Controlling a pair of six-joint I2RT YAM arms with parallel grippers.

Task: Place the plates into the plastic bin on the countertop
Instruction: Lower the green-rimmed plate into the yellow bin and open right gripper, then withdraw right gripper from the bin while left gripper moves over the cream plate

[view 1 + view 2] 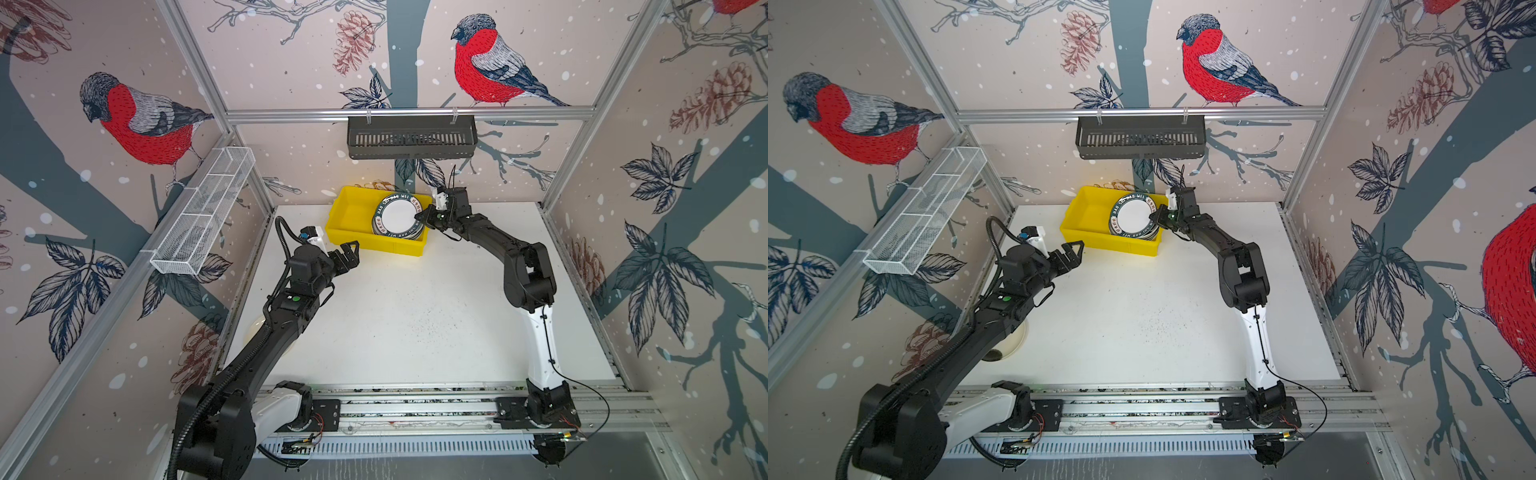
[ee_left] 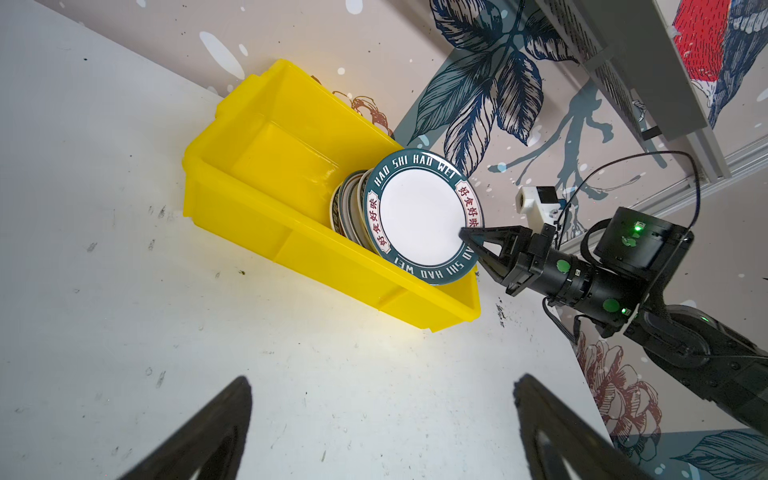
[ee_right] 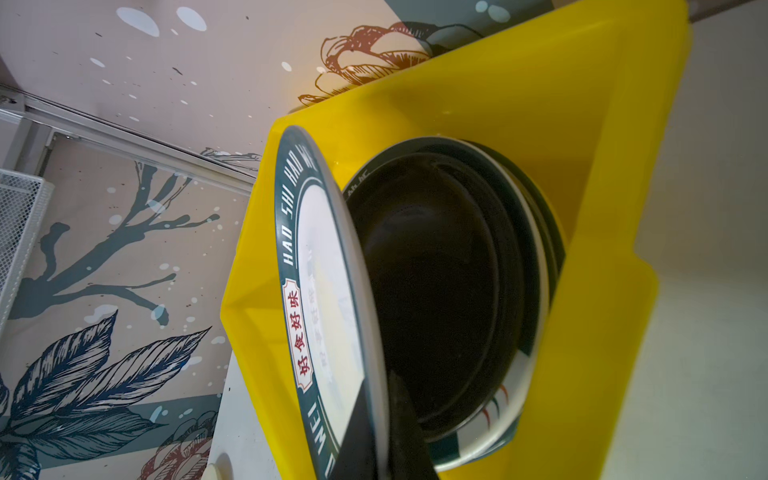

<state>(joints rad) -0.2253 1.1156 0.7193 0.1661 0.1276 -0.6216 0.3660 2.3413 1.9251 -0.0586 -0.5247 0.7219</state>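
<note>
The yellow plastic bin [image 1: 376, 246] [image 1: 1096, 243] [image 2: 257, 232] [image 3: 540, 104] stands at the back of the white countertop [image 1: 415, 311]. A stack of plates [image 1: 417, 237] [image 2: 347, 208], a black one [image 3: 436, 270] uppermost, fills its right end. My right gripper [image 1: 419, 217] [image 1: 1153, 218] [image 2: 465, 235] [image 3: 380, 386] is shut on the rim of a white plate with a dark green lettered rim [image 1: 397, 216] [image 1: 1133, 214] [image 2: 419, 224] [image 3: 328, 291], held tilted over that stack. My left gripper [image 1: 353, 255] [image 1: 1077, 253] [image 2: 382, 380] hangs open and empty by the bin's front left corner.
A pale round dish [image 1: 1018, 332] lies at the countertop's left edge, mostly hidden under my left arm. A dark slotted basket [image 1: 411, 137] hangs on the back wall and a white wire mesh tray [image 1: 203, 212] on the left wall. Aluminium rails [image 1: 415, 399] run along the front.
</note>
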